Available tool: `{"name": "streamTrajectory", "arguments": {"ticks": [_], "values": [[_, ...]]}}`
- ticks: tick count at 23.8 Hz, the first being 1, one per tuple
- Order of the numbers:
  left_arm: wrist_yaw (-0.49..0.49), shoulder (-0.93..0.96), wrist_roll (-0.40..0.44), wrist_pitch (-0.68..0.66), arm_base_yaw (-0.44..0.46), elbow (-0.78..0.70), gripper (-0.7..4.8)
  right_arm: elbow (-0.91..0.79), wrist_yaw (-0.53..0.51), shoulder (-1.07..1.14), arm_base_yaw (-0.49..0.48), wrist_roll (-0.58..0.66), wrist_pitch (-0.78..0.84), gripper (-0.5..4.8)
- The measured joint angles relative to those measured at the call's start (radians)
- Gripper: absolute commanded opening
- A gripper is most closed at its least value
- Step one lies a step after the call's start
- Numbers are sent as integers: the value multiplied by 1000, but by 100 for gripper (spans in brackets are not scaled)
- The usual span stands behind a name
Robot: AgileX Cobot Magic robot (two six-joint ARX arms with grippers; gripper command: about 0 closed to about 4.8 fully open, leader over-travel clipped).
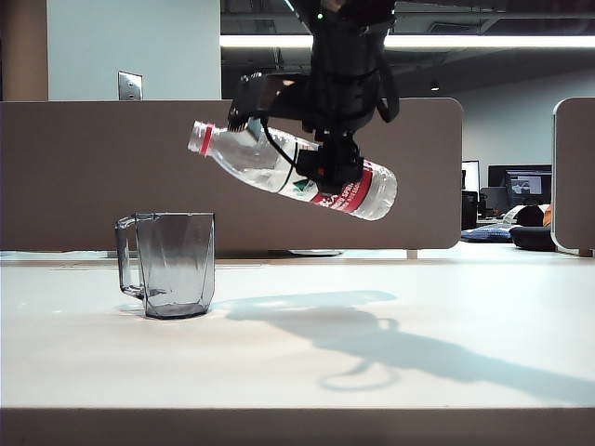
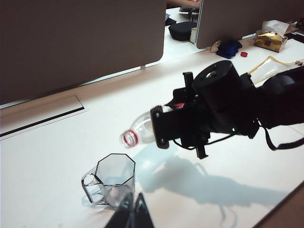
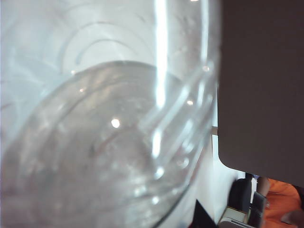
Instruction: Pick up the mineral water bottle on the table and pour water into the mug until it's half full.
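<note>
My right hand (image 1: pixel 327 160) is clamped around the mineral water bottle (image 1: pixel 270 163), gripping it at the upper edge of the label, and it hangs in the air above the bench (image 1: pixel 297 344), up and to the right of the mug (image 1: pixel 177 262). I take the mug as my landmark: it stands upright on the bench with its handle turned away from the bottle, and I see no stream going into it. The bottle is tipped almost level, its open mouth with the red neck ring pointing toward the mug and a little upward, its ridged base further from the mug and slightly lower. The mouth sits higher than the mug's rim and just to the bottle's side of it. The water (image 1: pixel 372 195) lies pooled toward the base end. From the right wrist camera I get little but the clear bottle wall (image 3: pixel 104 142) filling the view. My left hand (image 2: pixel 132 213) is held high above the bench, well away from the mug, only its dark fingertips showing at the edge of its own wrist view, and I cannot tell whether it is spread or closed; it holds nothing that I can see. The arm's shadow falls across the bench on the bottle's side of the mug.
</note>
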Motion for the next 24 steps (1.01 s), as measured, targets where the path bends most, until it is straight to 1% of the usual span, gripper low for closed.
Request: {"name": "streamTrajectory", "arguments": {"ticks": [5,10,14,16,24], "values": [[3,0,0,0,0,0,-5,0,15,6,6,-45,0,274],[46,0,0,-1,0,0,-5,0,35,18,6,-78,-2,273],[46,0,0,-1,0,0,-5,0,54,18,7,-105,-1,273],[46,0,-2,-1,-14,0,-5,0,84,18,2,-129,-1,273],[49,-1,-4,-3,-27,0,-5,0,99,18,-1,-179,-1,273]]}}
